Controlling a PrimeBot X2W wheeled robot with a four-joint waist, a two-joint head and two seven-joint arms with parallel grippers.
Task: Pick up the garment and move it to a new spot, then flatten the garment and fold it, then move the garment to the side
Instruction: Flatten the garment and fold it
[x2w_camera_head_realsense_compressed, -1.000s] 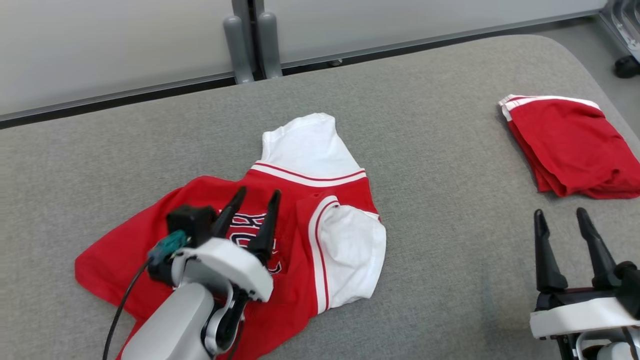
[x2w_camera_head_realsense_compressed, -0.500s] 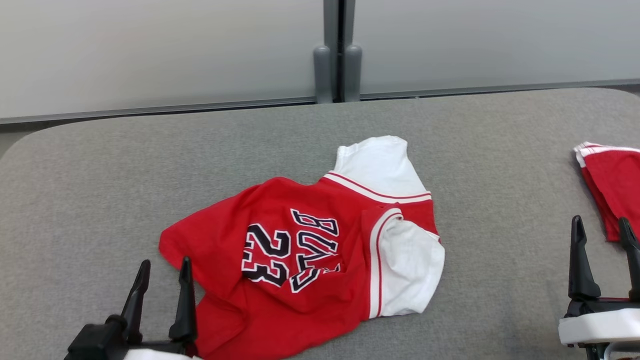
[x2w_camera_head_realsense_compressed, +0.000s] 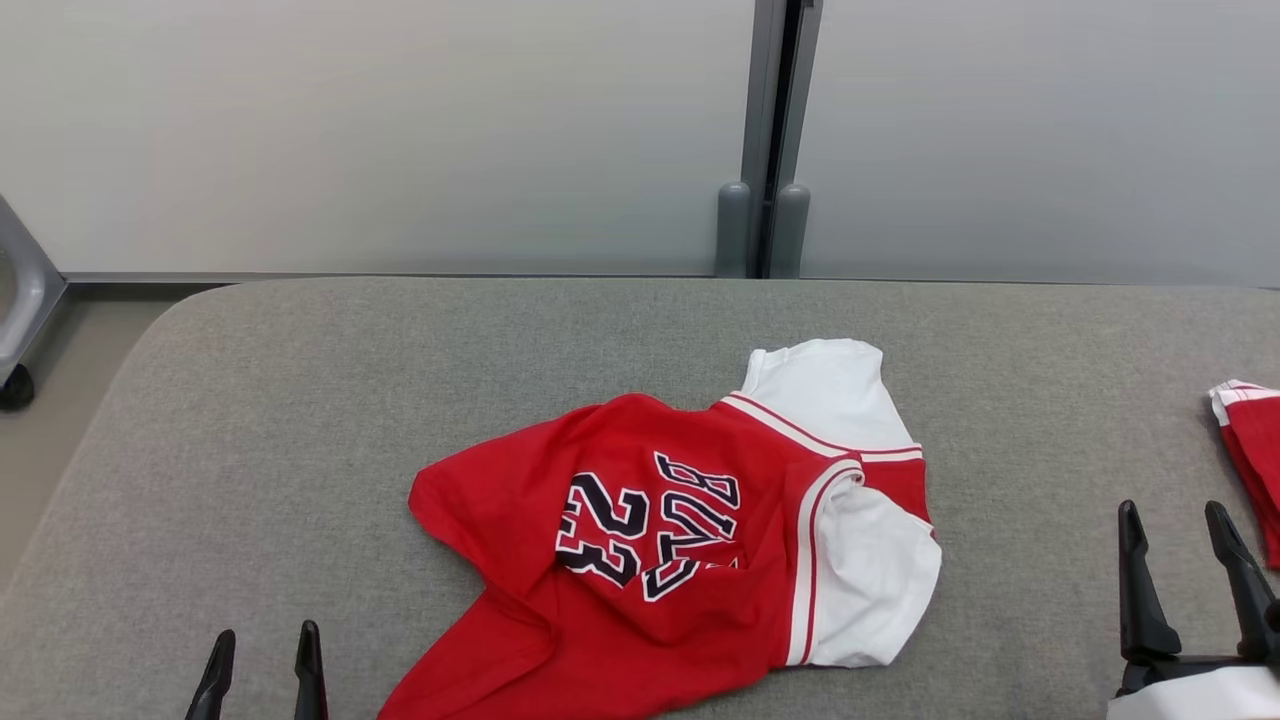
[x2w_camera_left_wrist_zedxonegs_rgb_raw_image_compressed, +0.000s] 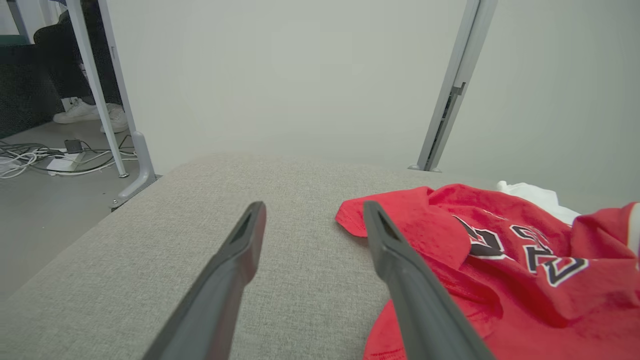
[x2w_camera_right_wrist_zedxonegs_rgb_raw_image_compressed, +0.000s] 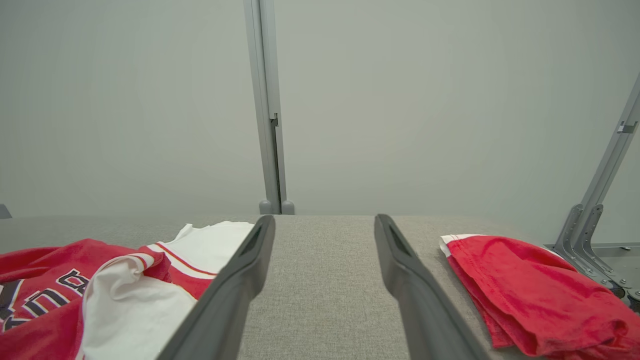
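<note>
Since one second earlier, the left pincer (x2w_camera_head_realsense_compressed: 264, 645) had withdrawn from above the lettering of the garment (x2w_camera_head_realsense_compressed: 640, 560) to the lower left of the head view. The head camera had turned as well, so the whole scene sat differently in the picture.

The garment was a red jersey with white sleeves and red-and-white striped trim at the shoulders. It bore the number 23 and partly creased lettering in black outlined with white. It lay crumpled and unfolded near the middle of the grey fabric-covered desk (x2w_camera_head_realsense_compressed: 300, 400). One sleeve pointed toward the far edge and the other was bunched at the garment's right side.

The left pincer's fingers were spread and held nothing, and they stood just to the left of the garment's near hem without touching it. In the left wrist view the garment's red corner lay just beyond the right-hand finger. The right pincer (x2w_camera_head_realsense_compressed: 1172, 520) was likewise spread and empty. It stood well to the right of the garment, with bare desk between them.

Counted: one unfolded jersey; one folded red garment (x2w_camera_head_realsense_compressed: 1250, 450) with white trim, at the right edge of the desk, beyond the right pincer; two pincers of two dark fingers each.
</note>
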